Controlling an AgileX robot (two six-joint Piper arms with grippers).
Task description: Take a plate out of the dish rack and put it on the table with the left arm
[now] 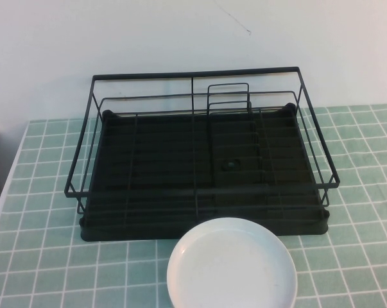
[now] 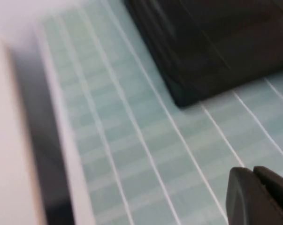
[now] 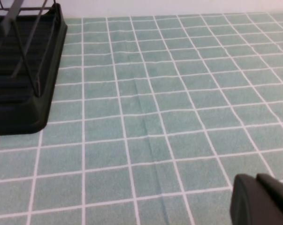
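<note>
The pale white plate (image 1: 232,266) lies flat on the green tiled table (image 1: 39,256), just in front of the dish rack (image 1: 199,76). The black wire rack holds nothing. Neither arm shows in the high view. In the left wrist view my left gripper (image 2: 253,171) is shut and holds nothing, hanging over bare tiles near a corner of the rack (image 2: 216,47). In the right wrist view my right gripper (image 3: 256,178) is likewise shut and without a load, above tiles to the side of the rack (image 3: 19,93).
A small upright wire plate holder (image 1: 228,96) stands at the back of the rack. The table's white edge (image 2: 61,140) runs close to the left gripper. A white wall rises behind the rack.
</note>
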